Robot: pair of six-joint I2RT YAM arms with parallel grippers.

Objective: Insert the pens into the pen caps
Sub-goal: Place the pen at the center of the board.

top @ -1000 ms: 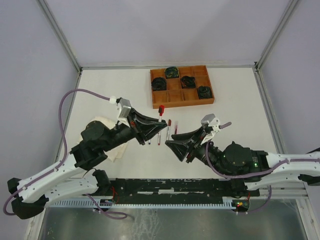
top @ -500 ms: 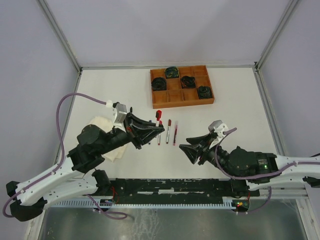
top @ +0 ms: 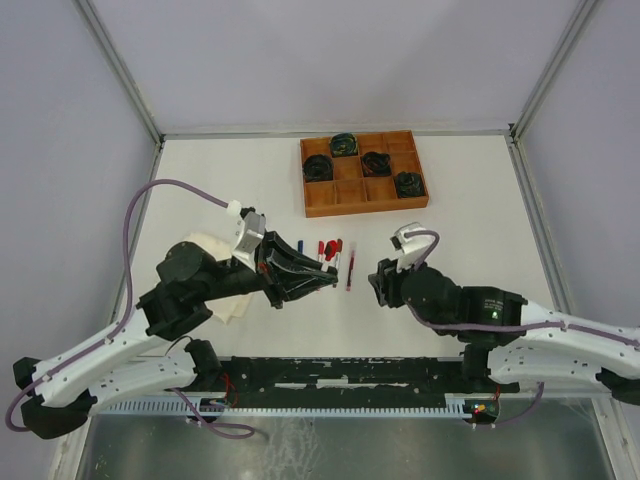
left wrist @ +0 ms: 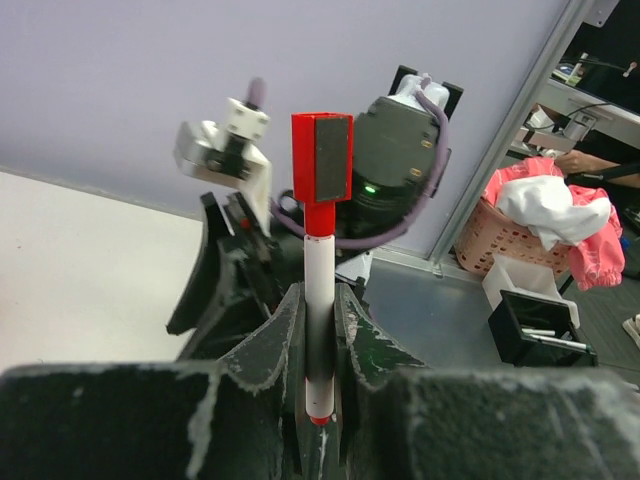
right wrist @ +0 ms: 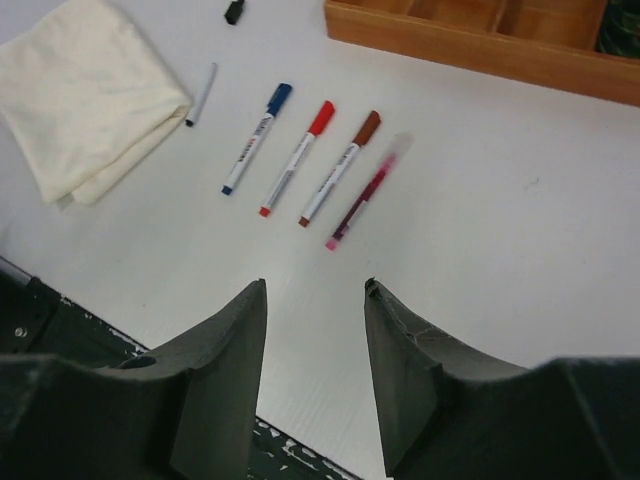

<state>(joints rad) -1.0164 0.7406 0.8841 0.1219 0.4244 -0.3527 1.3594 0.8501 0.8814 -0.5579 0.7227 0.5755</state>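
1. We see the tray (top: 366, 211) on the table (top: 480, 230) at upper centre of the top view, with coils (top: 375, 162) in four compartments.
2. In the right wrist view, we find a row of pens (right wrist: 297, 158) side by side at centre.
3. The cloth (right wrist: 85, 95) sits at upper left, left of the row.
4. A lone pen (right wrist: 202, 94) lies between them, just beside the cloth.
5. A cap (right wrist: 234, 11) lies at the top edge, above it.
6. In the left wrist view, a held pen (left wrist: 319, 265) stands upright in the left gripper (left wrist: 318, 300).

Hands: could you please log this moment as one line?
left hand: shut on red-capped pen | right hand: open, empty | black cap: loose
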